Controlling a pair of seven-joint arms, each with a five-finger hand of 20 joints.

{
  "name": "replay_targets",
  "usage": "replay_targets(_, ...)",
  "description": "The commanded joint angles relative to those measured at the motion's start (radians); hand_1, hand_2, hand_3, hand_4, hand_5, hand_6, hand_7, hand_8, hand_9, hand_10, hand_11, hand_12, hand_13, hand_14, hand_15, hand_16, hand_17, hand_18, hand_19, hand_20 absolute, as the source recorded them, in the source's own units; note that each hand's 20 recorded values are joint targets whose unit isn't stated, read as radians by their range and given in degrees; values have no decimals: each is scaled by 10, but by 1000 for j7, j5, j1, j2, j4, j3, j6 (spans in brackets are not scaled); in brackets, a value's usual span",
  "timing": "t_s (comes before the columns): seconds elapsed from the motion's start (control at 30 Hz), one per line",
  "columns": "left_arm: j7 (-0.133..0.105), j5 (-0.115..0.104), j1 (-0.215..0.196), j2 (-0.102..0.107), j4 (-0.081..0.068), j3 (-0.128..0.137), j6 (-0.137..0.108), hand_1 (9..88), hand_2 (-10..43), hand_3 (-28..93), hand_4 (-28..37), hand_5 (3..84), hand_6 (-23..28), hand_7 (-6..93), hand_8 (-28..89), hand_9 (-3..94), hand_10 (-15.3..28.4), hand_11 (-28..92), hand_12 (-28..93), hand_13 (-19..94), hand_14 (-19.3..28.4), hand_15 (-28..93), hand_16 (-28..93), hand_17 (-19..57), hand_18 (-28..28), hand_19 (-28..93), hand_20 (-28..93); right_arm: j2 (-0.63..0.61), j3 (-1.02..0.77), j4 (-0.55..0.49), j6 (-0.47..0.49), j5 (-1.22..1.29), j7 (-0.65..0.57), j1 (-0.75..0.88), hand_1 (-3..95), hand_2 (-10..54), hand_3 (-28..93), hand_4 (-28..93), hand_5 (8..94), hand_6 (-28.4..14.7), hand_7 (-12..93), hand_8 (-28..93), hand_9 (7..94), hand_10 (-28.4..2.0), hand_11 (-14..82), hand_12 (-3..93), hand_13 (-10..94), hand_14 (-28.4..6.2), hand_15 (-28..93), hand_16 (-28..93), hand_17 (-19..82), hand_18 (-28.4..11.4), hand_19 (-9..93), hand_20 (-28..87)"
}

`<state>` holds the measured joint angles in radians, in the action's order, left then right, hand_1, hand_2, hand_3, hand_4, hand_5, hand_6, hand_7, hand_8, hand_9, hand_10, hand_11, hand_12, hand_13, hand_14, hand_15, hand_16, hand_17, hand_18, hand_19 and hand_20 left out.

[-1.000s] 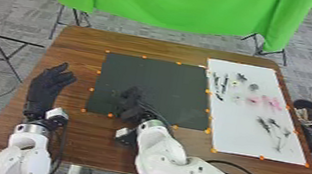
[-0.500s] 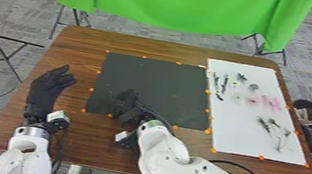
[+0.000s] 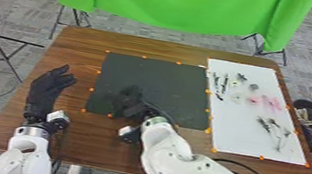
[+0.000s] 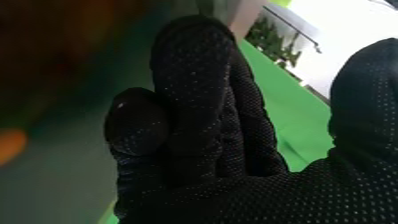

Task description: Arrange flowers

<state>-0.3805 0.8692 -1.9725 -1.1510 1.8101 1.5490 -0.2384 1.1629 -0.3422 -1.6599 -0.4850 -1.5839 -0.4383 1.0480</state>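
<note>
My right robot hand (image 3: pixel 132 105) is released, and flowers (image 3: pixel 273 102) lie at three o'clock on the bench (image 3: pixel 80 149), so arranging seems not started.

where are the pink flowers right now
In the head view, the pink flowers lie on the white sheet at the robot's right, just beyond the dark-leaved stems.

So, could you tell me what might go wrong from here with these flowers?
The pink flowers and dark sprigs look thin and lie flat on the white sheet, so the gloved right hand might miss or crush them. That hand is over the dark board; if it dips too low on leaving, it could nudge the board.
</note>
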Motion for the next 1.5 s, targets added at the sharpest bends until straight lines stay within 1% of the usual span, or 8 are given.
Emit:
replay_targets(0.03, 6, -1, -50, 3, -11, 1, -21, 180, -27, 748, -283, 534, -12, 183, -88, 518, 136, 208, 127, 435, 172, 247, 0, 116, 98, 30, 184, -203, -171, -171, 19, -37, 16, 7, 193, -29, 693, -52, 589, -23, 180, -72, 772, -165, 147, 150, 933, -64, 432, 272, 672, -111, 904, 243)
replay_targets(0.13, 3, -6, -70, 17, 1, 34, -32, 181, -28, 749, -283, 535, -12, 183, -88, 518, 136, 209, 128, 436, 172, 246, 0, 117, 98, 30, 184, -310, -322, -249, 65, -85, -26, 98, 216, -53, 687, -54, 578, -23, 176, -71, 755, -164, 144, 152, 923, -65, 431, 282, 662, -113, 907, 247)
replay_targets(0.27, -1, -7, -96, 15, 16, 62, -38, 183, -27, 749, -283, 535, -12, 183, -88, 518, 137, 209, 128, 437, 171, 247, 0, 123, 99, 34, 186, -441, -579, -319, 159, -229, -107, 279, 248, -93, 675, -59, 550, -29, 169, -65, 721, -165, 134, 157, 905, -65, 438, 293, 644, -115, 915, 261)
replay_targets(0.43, -5, -8, -115, 14, 29, 75, -36, 187, -24, 745, -283, 534, -9, 178, -87, 518, 138, 206, 128, 453, 171, 263, 3, 183, 122, 80, 277, -543, -916, -352, 254, -375, -208, 567, 247, -95, 634, -89, 529, -48, 148, -60, 671, -172, 121, 159, 875, -68, 452, 293, 627, -113, 918, 269)
replay_targets(0.63, -2, -8, -125, 2, 35, 77, -39, 189, -24, 743, -283, 535, -9, 179, -86, 518, 138, 208, 130, 453, 173, 268, 2, 177, 121, 71, 279, -581, -1180, -379, 428, -472, -284, 809, 247, -95, 621, -126, 529, -66, 121, -50, 649, -180, 112, 162, 869, -69, 462, 288, 620, -113, 921, 278)
replay_targets(0.87, -6, 0, -121, -4, 34, 58, -38, 191, -25, 744, -283, 535, -9, 180, -87, 518, 137, 209, 128, 452, 174, 269, 0, 171, 119, 58, 269, -599, -1251, -382, 469, -508, -309, 919, 315, -95, 645, -144, 552, -51, 143, -51, 695, -158, 157, 181, 873, -57, 501, 291, 623, -112, 932, 361)
replay_targets(1.2, -2, 4, -124, -5, 39, 51, -36, 199, -27, 743, -283, 535, -9, 180, -87, 518, 138, 210, 128, 452, 174, 270, 0, 169, 118, 58, 267, -585, -1266, -375, 454, -470, -321, 977, 334, -95, 654, -156, 601, -42, 167, -64, 764, -143, 199, 186, 893, -50, 509, 292, 639, -103, 932, 370)
replay_targets(1.5, 4, 6, -122, -9, 35, 46, -33, 211, -28, 745, -283, 535, -8, 179, -87, 518, 138, 211, 128, 451, 174, 271, -1, 168, 116, 56, 265, -568, -1232, -346, 443, -460, -328, 981, 344, -95, 657, -153, 656, -41, 167, -72, 837, -144, 210, 185, 915, -44, 499, 296, 657, -95, 932, 370)
